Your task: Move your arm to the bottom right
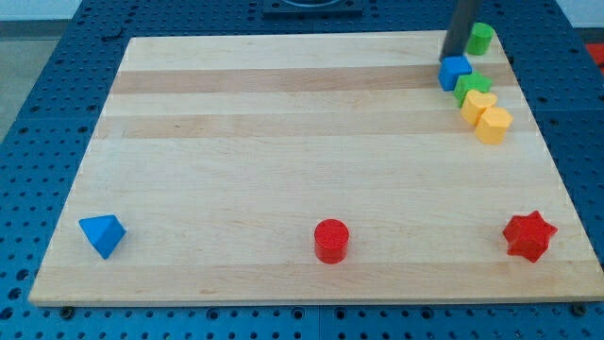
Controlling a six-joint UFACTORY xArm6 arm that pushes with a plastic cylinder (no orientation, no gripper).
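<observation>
Near the top right corner of the wooden board (283,142), my tip (452,59) rested just above the blue block (455,72), touching or nearly touching its upper edge; I could not tell which. I carried no pincer at all, only the straight dark rod (461,26), so there was nothing to open, close or grip with.

Taking that blue block as my mark: a green cylinder (481,38) stood just up and to its right, close beside the rod. Down and to its right ran a tight diagonal row, first a green block (473,86) touching it, then a yellow block (478,104), then a second yellow block (494,124), each pressed against the one before.

Far below the blue block, near the board's bottom right corner, sat a red star (528,235), well apart from my tip. Far down and to its left stood a red cylinder (331,240) by the bottom edge. Farther left still, near the bottom left corner, lay a blue pyramid-like block (102,234).
</observation>
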